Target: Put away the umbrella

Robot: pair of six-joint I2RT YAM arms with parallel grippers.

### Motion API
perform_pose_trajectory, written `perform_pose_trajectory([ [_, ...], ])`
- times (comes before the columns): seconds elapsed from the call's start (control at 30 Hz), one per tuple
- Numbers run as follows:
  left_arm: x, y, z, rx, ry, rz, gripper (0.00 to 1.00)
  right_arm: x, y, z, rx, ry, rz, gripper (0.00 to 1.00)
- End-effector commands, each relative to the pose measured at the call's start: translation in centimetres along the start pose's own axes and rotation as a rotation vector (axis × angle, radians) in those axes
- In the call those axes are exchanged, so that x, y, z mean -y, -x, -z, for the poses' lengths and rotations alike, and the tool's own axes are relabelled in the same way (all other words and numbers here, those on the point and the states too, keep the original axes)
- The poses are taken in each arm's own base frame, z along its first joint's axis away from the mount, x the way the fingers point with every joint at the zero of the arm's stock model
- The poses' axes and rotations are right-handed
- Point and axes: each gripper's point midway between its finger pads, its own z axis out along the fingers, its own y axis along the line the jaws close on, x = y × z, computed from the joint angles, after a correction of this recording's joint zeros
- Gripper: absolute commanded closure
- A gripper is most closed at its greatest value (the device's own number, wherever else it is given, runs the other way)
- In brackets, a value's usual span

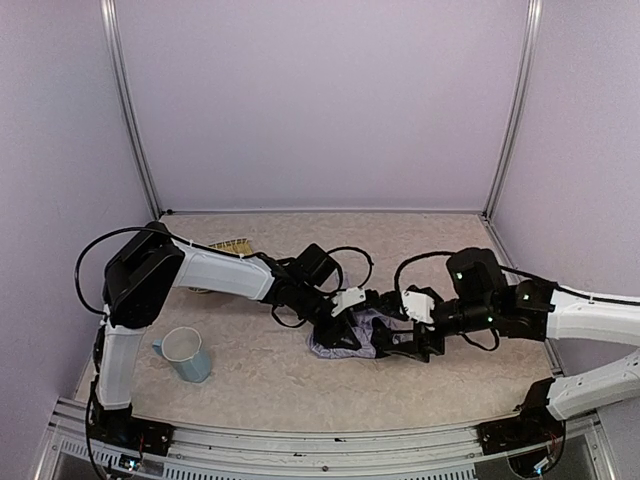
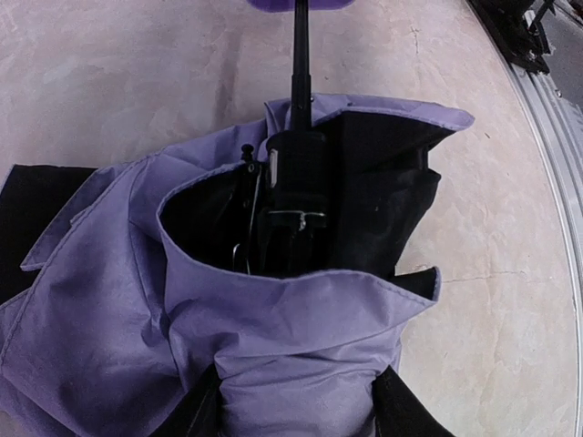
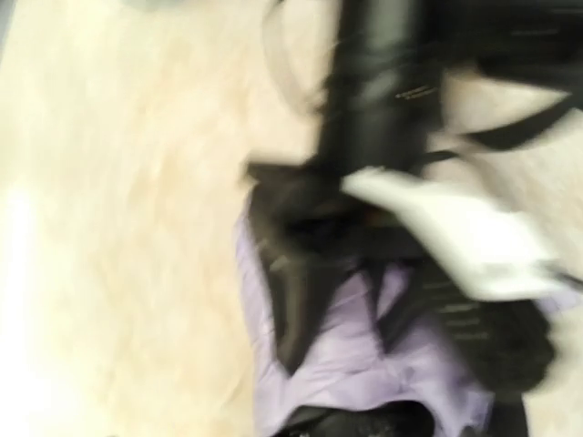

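The umbrella [image 1: 338,346] lies partly collapsed on the table's middle, lavender fabric outside and black lining inside. In the left wrist view its fabric [image 2: 100,346] is bunched, and the black shaft [image 2: 300,55] runs away to the lavender handle knob [image 2: 301,4] at the top edge. My left gripper [image 1: 346,320] is shut on a fold of that fabric, with the black fingers [image 2: 187,414] on either side of it. My right gripper [image 1: 402,340] is right next to the umbrella on its right. The right wrist view is blurred; it shows lavender fabric [image 3: 364,364] and the left gripper, and its own jaws are unclear.
A light blue mug [image 1: 186,354] stands at the front left. A woven yellowish item [image 1: 232,246] lies behind the left arm. Pale walls enclose the table on three sides, and a metal rail [image 1: 330,440] runs along the near edge.
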Motion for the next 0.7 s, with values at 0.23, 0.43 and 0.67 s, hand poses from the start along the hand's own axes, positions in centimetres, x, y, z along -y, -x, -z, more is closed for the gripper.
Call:
perform_pose_trajectory([
  [0.23, 5.7, -17.0, -1.1, -0.497, -0.251, 0.403, 0.59, 0.1, -4.6, -7.5, -0.237, -0.094, 0.402, 0.07],
  [0.43, 5.9, -17.0, -1.3, -0.500, -0.278, 0.404, 0.59, 0.6, -8.2, -10.8, -0.374, -0.081, 0.435, 0.11],
  [0.67, 6.5, -16.3, -0.9, -0.473, -0.334, 0.390, 0.60, -0.5, -12.2, -12.1, -0.525, 0.012, 0.363, 0.54],
])
